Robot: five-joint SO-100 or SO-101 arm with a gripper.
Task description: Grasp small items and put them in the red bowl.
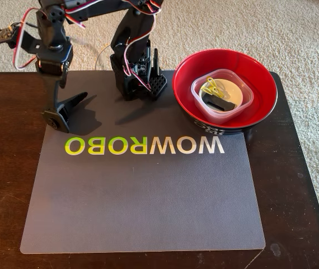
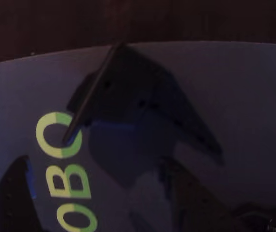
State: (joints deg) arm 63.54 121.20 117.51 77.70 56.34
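Note:
The red bowl [image 1: 184,92] stands at the back right of the table in the fixed view. Inside it sits the clear square plastic container [image 1: 243,103], holding the small white round dish [image 1: 235,89], the tiny yellow clip [image 1: 211,87] and a black plastic part [image 1: 222,103]. I cannot make out the ribbed oblong piece among them. My gripper [image 1: 68,110] is far left of the bowl, low over the mat, open and empty, one finger tip at the mat. In the wrist view a thin dark finger [image 2: 92,92] reaches down beside the end letter O [image 2: 43,137].
A grey mat [image 1: 142,196] with WOWROBO lettering covers the dark wooden table [image 1: 294,196]. The arm's base [image 1: 131,78] stands at the mat's back edge, with a dark studded block [image 1: 158,85] against it. Carpet lies beyond the table.

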